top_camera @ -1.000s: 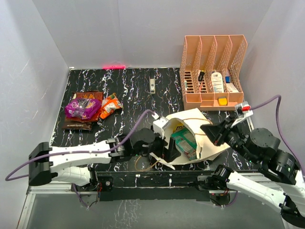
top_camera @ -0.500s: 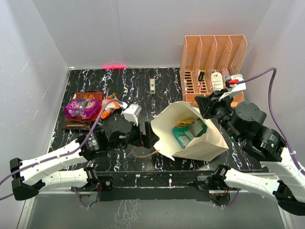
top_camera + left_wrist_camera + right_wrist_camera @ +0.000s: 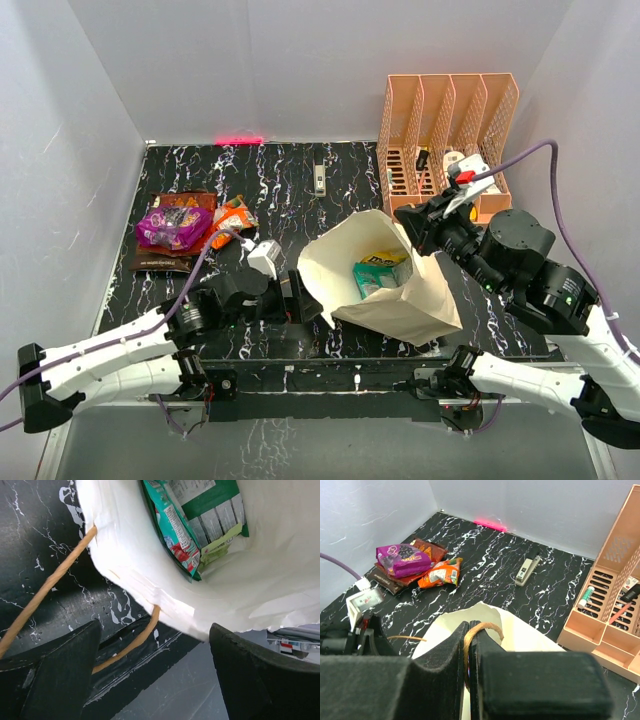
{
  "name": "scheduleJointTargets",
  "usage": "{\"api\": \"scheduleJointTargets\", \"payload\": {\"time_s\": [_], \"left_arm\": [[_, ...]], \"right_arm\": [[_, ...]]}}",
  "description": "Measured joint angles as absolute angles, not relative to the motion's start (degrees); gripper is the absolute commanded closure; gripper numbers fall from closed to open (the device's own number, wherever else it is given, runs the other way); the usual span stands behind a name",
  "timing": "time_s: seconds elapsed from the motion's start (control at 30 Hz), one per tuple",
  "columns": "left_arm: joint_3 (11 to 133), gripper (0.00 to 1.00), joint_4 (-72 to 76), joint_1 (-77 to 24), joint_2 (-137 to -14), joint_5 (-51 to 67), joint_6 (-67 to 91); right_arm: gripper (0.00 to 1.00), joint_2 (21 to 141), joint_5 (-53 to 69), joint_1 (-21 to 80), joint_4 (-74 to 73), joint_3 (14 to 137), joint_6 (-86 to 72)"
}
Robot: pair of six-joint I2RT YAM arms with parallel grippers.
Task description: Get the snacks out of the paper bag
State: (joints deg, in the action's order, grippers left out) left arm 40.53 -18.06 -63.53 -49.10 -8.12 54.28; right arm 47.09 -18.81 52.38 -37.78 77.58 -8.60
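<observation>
White paper forms the paper bag (image 3: 425, 305), which is set near the front edge of the black marbled counter (image 3: 290, 190), its mouth turned toward the left gripper (image 3: 300, 300), whose jaws are spread wide just outside the rim. The far rim and cord handle (image 3: 482, 629) are pinched in the closed jaws of the right gripper (image 3: 415, 228). A green packet (image 3: 175, 535) is lodged inside the bag. A purple packet (image 3: 172, 225) and an orange packet (image 3: 232, 218) are piled at the counter's far left.
</observation>
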Motion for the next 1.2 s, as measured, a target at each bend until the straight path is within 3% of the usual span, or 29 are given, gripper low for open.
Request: {"api": "scheduleJointTargets", "payload": {"time_s": [0.07, 0.3, 0.53, 0.73, 1.07, 1.2], "left_arm": [[41.28, 0.02, -20.05, -63.53, -47.53, -8.97, 54.48], [55.31, 0.02, -30.85, -63.51, -46.54, -16.69, 50.37], [63.13, 0.03, -35.18, -59.31, -53.69, -19.20, 44.31], [60.73, 0.28, -34.00, -48.90, -63.00, -9.08, 41.32], [46.94, 0.98, -22.26, -48.60, -58.41, 1.72, 46.22], [43.83, 1.00, -15.20, -48.56, -59.05, 4.93, 49.36]], "right_arm": [[0.93, 46.50, -17.98, 52.38, -37.91, 77.41, -8.64], [0.93, 42.68, -16.56, 52.38, -38.48, 75.29, -9.13], [0.93, 43.29, -14.15, 52.38, -38.87, 75.26, -9.10], [0.93, 46.22, -15.53, 52.38, -40.36, 76.86, -9.45], [0.93, 55.16, -20.67, 52.38, -44.86, 85.78, -5.08], [0.93, 61.23, -20.67, 52.38, -45.43, 90.56, 0.97]]}}
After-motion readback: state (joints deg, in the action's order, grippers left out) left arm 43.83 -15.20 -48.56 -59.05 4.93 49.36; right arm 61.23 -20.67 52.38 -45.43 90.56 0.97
